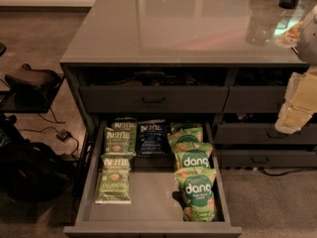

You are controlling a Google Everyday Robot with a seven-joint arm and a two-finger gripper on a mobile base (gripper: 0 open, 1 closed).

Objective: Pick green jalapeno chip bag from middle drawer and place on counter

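We begin with the table, the broad glossy slab across the top of the view. It is where the bag must end up, and the stretch nearest its front edge shows only reflections. Beneath that edge the middle drawer stands pulled far out towards us, which is why its floor and contents are exposed from above, while the handled drawers above it and to its right are shut. The snacks lie flat and label-up in rows, so each can be read and taken from overhead. The dang pouches overlap in a column along the right wall, and a dark blue bag sits at the back in the middle. The light-green bags run along the left wall. The green jalapeno chip bag is the front one of these, face up, its top edge touching the bag behind it. Bare floor lies to its right, which we judge leaves room to come down beside it. The pale arm enters at the right edge of the view. Its pincer hangs in front of the right-hand drawers, well apart from the bag. The pincer is open.
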